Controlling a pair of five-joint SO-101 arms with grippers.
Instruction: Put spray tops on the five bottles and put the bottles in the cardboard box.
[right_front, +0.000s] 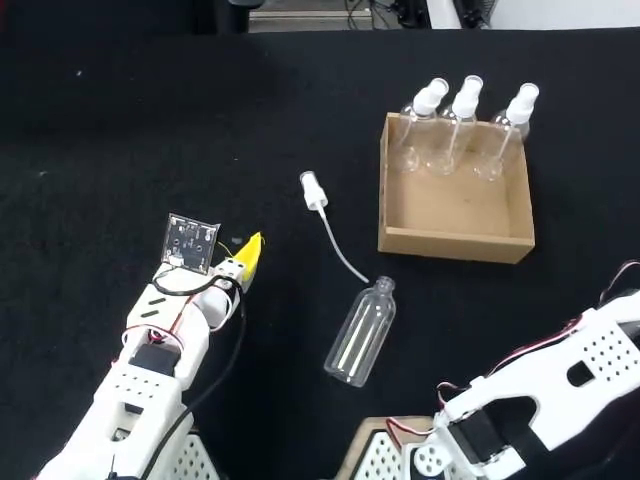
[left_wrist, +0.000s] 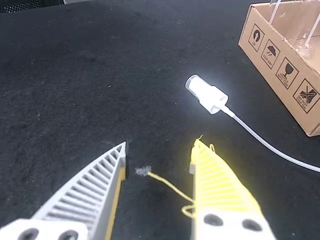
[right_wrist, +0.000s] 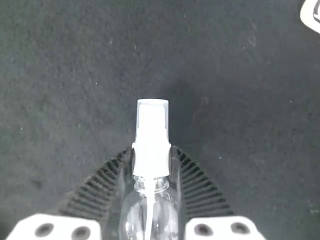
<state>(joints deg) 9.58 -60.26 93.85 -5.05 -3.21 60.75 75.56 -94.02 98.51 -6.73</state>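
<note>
Your black counter held loose parts. Your left claw stood apart near the loose spray top, likely meant for the uncapped bottle lying at centre. Your right claw was clamped on a capped bottle, presumably bound for the cardboard box, upper right.

The signs we can make out stand on the outer side wall of the cardboard box, ahead of the left claw and off to its yellow finger's side. Four black handling signs run along that wall in a row. One looks like an umbrella, the next like a stemmed glass, and the last carries a cross. We cannot read the small lettering beneath each.
</note>
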